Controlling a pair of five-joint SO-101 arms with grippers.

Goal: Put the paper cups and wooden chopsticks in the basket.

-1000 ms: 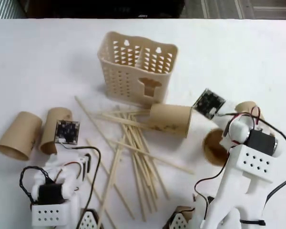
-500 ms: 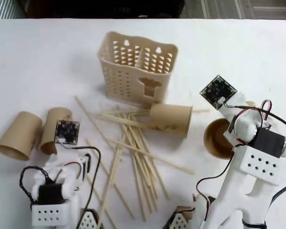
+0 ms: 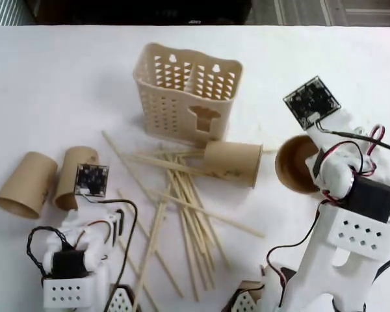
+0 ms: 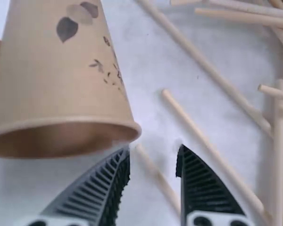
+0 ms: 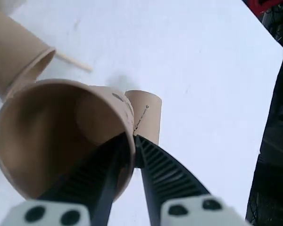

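Observation:
The cream slotted basket (image 3: 185,91) stands upright at the table's back centre. My right gripper (image 5: 132,139) is shut on the rim of a paper cup (image 5: 56,136), one finger inside and one outside; this cup (image 3: 298,164) hangs above the table with its mouth facing up. Another cup (image 5: 144,110) lies just beyond it. A third cup (image 3: 233,162) lies on its side before the basket. Wooden chopsticks (image 3: 182,208) are scattered across the middle. My left gripper (image 4: 151,160) is open over one chopstick (image 4: 158,176), beside a lying cup (image 4: 61,80).
Two cups (image 3: 26,184) lie side by side at the left, the nearer one (image 3: 71,170) partly under the left wrist camera. The right arm (image 3: 351,214) stands at the lower right. Bare white table (image 3: 65,78) surrounds the basket.
The right arm has lifted the held cup and carried it up and away from the table's front edge. The left arm has not moved.

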